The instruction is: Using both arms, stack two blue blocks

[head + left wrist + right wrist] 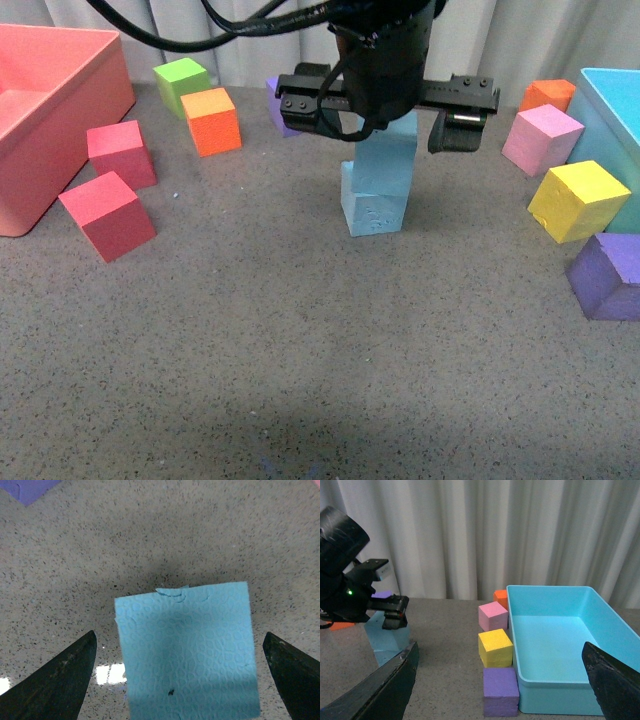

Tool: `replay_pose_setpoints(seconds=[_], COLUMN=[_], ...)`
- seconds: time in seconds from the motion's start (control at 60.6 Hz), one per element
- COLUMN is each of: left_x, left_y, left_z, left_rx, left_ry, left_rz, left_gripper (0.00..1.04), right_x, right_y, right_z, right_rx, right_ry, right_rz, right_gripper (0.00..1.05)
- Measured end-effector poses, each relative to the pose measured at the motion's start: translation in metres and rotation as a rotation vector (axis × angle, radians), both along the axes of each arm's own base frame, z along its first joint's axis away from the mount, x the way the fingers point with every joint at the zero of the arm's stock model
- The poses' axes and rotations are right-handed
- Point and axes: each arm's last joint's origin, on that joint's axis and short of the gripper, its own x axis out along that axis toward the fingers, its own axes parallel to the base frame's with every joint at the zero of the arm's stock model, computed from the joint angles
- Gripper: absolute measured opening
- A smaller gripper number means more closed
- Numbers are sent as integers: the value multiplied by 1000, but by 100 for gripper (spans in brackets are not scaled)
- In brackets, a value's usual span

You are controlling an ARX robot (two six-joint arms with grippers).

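Two sky-blue blocks stand stacked in the middle of the table, the upper block (388, 160) slightly askew on the lower block (372, 212). My left gripper (385, 128) hangs open right over the stack, its jaws wide on either side of the upper block and not touching it. In the left wrist view the upper block's textured top (187, 652) lies between the open left gripper's (179, 636) jaws, with gaps on both sides. My right gripper (500, 647) is open and empty, off to the right and out of the front view. Its view shows the stack (390, 640) from afar.
A turquoise bin (555, 630) stands at the right, with pink (541, 138), yellow (578, 200), purple (608, 276) and orange (547, 95) cubes beside it. A salmon bin (40, 110), two red cubes (106, 214), a green cube (181, 82) and an orange cube (211, 121) are at the left.
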Motion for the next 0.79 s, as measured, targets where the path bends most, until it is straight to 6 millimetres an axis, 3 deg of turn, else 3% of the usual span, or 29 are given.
replay_pose_setpoints(seconds=[0.214, 0.297, 0.429, 0.511, 0.627, 0.792], left_x=[-11, -16, -34, -73, -108, -152], left_y=[28, 35, 68, 119, 157, 196], left_z=[39, 45, 39, 38, 41, 25], left_rx=[-122, -146, -68, -102, -103, -74], left_ry=[-87, -144, -598, -821, -884, -846], left_rz=[51, 86, 206, 229, 238, 234], left_gripper=[98, 97, 75, 54, 34, 4], right_x=[0, 0, 0, 0, 0, 0], right_y=[0, 0, 0, 0, 0, 0], right_z=[0, 0, 0, 0, 0, 0], right_rx=[0, 0, 0, 0, 0, 0], right_ry=[0, 0, 0, 0, 0, 0], right_rz=[0, 0, 0, -1, 0, 0], right_gripper=[95, 95, 95, 95, 95, 95])
